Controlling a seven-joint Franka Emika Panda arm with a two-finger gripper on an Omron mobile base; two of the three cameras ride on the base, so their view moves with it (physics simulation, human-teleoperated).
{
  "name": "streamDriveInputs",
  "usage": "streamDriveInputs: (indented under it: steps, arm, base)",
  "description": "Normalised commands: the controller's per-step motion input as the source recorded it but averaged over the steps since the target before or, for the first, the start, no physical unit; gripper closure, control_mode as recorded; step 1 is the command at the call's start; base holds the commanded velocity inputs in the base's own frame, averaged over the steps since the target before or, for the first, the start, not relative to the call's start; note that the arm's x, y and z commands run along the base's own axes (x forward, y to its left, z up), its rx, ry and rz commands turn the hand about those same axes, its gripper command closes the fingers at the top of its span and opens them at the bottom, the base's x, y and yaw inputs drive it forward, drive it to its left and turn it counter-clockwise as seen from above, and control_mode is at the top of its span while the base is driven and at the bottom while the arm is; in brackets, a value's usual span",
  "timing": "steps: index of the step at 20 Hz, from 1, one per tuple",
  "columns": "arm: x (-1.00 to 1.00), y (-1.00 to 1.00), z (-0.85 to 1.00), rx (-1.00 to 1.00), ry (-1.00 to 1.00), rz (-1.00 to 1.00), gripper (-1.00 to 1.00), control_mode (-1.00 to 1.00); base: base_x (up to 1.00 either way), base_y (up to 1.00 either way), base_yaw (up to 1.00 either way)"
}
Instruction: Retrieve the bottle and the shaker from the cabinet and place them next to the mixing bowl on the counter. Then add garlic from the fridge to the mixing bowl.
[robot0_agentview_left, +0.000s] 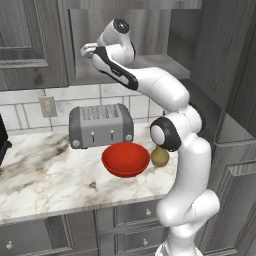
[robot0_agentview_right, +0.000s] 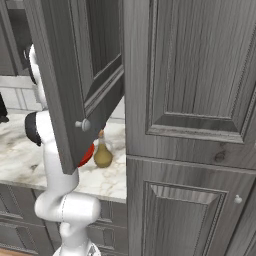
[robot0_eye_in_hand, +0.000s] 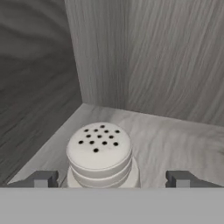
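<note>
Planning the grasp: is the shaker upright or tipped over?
Upright: the shaker stands on the cabinet shelf, perforated cap facing up.

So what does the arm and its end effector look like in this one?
The arm is glossy white with rounded, bulbous links and black bands and caps at the joints. No cables show. The end effector ends in two small, blocky dark grey fingertips.

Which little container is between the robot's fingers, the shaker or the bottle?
The shaker, white with holes on top, inside the cabinet. The amber bottle already stands beside the red bowl.
</note>
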Motion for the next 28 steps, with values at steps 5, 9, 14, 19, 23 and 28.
streamDriveInputs:
  steps: [5,9,14,19,23,28]
  arm:
    - [0.00,0.00,0.00,0.00,0.00,0.00,1.00,-1.00]
    - [0.00,-0.01,0.00,0.00,0.00,0.00,1.00,-1.00]
    - [-0.61,-0.19,0.06,0.00,-0.08,-0.07,1.00,-1.00]
    - [-1.00,-0.32,0.13,0.01,-0.16,-0.07,1.00,-1.00]
    - [-1.00,-0.43,0.04,0.01,-0.09,-0.09,1.00,-1.00]
    - [-1.00,-0.67,0.00,0.04,-0.02,-0.09,1.00,-1.00]
  base:
    - [0.00,0.00,0.00]
    - [0.00,0.00,0.00]
    - [0.00,0.00,0.00]
    - [0.00,0.00,0.00]
    - [0.00,0.00,0.00]
    - [0.00,0.00,0.00]
